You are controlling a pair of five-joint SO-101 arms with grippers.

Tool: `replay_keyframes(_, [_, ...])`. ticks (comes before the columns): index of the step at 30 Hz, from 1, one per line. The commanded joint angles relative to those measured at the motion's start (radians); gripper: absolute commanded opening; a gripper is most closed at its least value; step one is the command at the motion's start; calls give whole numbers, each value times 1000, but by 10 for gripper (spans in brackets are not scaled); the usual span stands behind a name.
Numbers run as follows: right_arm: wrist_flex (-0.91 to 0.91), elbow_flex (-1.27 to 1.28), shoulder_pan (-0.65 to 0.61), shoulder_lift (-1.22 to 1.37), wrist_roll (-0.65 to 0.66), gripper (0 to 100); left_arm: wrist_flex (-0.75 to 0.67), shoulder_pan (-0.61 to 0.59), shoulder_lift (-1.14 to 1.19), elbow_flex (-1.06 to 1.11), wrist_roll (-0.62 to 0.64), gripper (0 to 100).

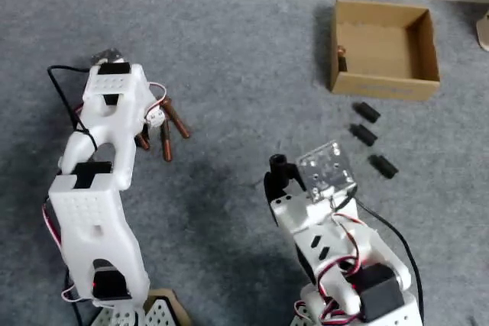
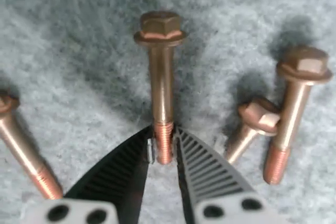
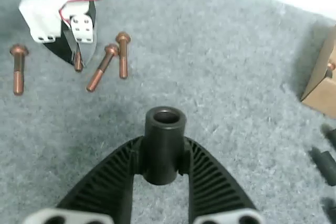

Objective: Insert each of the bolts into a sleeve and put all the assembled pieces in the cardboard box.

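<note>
Upper right of high view: cardboard box (image 1: 382,88). My right gripper (image 3: 163,153) pinching sleeve (image 3: 164,129), bore up, lower centre. My left gripper (image 2: 164,148) clamped on bolt (image 2: 160,77) thread tip, left. Step: pick bolt. Next: release, regrasp bolt.

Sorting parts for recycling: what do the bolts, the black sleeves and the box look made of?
The bolt: metal, probably copper-plated steel; coppery sheen, cut threads. The sleeve: matte black, plastic or blackened metal; cannot tell. The cardboard box: plain brown cardboard, dull, with folded walls.
</note>
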Motion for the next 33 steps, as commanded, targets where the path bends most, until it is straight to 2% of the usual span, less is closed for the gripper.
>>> replay_keyframes(1, [1, -10, -12, 25, 14, 4, -6, -22, -35, -50, -6, 12])
replay_keyframes(3, [1, -10, -12, 27, 14, 4, -6, -22, -38, -51, -5, 27])
replay_keyframes(10, [1, -8, -12, 27, 14, 4, -6, -21, -38, -53, -2, 202])
replay_keyframes(16, [-1, -8, -12, 33, 14, 4, -8, -53, -33, -110, 54, 207])
replay_keyframes(26, [-1, -8, -12, 33, 14, 4, -64, -99, -27, -150, 58, 207])
replay_keyframes(33, [-58, 53, -12, 33, 14, 4, -109, -122, 90, -186, 60, 207])
